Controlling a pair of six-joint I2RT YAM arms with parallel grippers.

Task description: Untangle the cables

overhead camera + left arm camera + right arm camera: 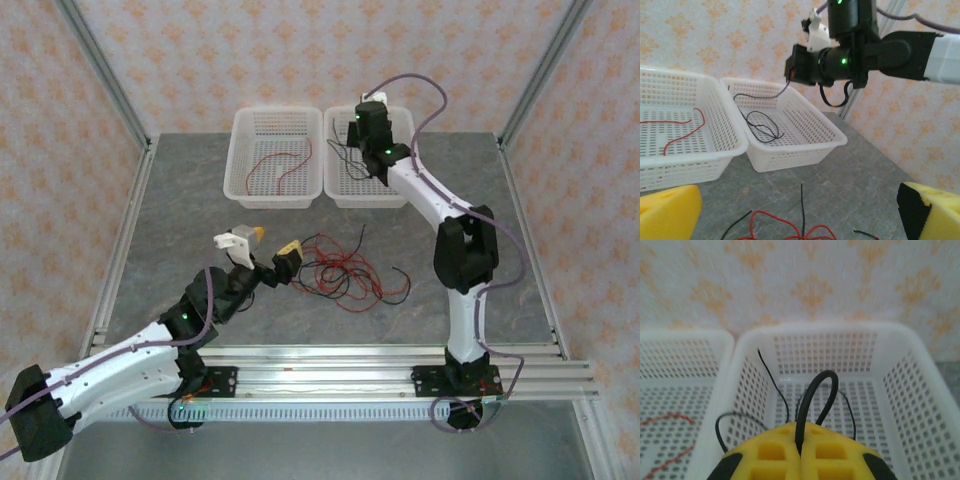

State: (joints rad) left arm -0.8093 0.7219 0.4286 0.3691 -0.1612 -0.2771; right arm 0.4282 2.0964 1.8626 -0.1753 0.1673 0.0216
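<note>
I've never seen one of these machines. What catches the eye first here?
A tangle of red and black cables sprawls in the middle, with the left claw wide open beside it. At the far edge, the right claw pinches a black cable over the right basket; the left basket holds two red cables.

Two white perforated plastic baskets stand on the grey tabletop [200, 220]: the left basket [278, 110] at eleven o'clock and the right basket [365, 202] at one o'clock. Two thin red wires lie in the left. The right holds thin black wire [761, 112], strands uncountable. At six o'clock lies one heap of red and black wires [340, 268], number unclear.
</note>
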